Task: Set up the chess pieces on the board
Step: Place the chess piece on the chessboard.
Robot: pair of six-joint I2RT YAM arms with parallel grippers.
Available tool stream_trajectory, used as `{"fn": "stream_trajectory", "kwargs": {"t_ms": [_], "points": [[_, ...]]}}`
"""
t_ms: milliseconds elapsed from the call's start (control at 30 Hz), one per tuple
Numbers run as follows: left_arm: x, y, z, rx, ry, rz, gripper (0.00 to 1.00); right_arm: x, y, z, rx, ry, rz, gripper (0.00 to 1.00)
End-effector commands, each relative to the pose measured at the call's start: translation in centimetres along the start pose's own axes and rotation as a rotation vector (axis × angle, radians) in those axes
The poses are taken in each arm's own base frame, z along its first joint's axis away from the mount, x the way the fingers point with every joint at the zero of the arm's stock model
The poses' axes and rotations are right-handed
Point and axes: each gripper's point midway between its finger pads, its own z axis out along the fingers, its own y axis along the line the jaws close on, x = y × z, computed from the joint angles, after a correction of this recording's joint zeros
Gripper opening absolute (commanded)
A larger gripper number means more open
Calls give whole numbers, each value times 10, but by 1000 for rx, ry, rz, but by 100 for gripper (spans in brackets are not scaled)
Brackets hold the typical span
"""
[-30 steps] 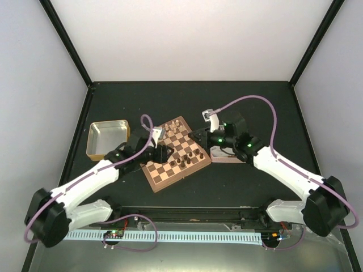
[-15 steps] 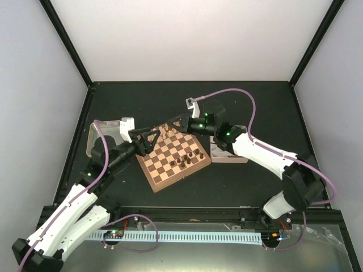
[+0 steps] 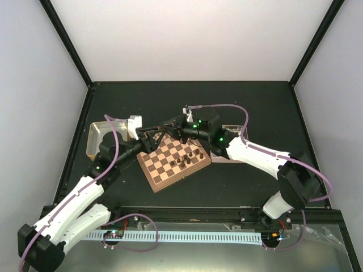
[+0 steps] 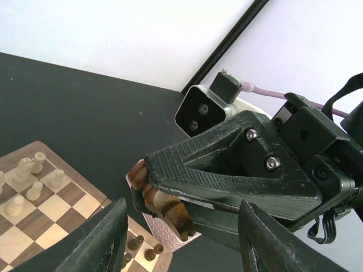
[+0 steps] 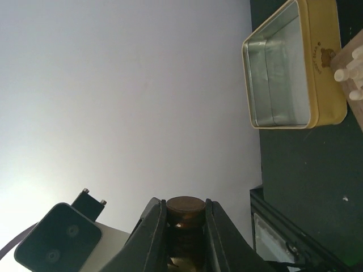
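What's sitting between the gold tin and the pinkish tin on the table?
The chessboard lies between the gold tin and the pinkish tin. The top view shows this.

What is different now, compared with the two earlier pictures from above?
The right pincer swung left from the board's right corner to above its far corner. It is shut on a dark brown piece. The left arm rose, and the left pincer, open, moved toward that far corner to meet it. The board, the pieces on it and the gold tin stayed in place.
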Motion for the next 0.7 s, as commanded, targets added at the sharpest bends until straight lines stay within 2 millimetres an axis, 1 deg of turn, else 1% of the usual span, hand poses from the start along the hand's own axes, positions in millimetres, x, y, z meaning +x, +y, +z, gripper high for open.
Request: {"fn": "stream_trajectory", "kwargs": {"t_ms": [0,167,233,333,500,567,667], "points": [[-13,-11,1,44,-39,27,50,8,7,-1,-13,14,60,13],[-11,-10,3,38,-14,53,32,16,8,1,-9,43,74,13],[-10,-12,4,41,1,68,28,18,6,2,-5,52,84,13],[-6,-10,5,34,20,79,28,19,5,2,-7,55,97,13],[0,-6,9,34,45,101,33,22,8,2,-15,72,109,13],[3,-3,12,24,63,93,33,24,8,2,-16,84,125,13],[8,0,16,19,95,77,30,27,10,2,-19,98,130,13]]}}
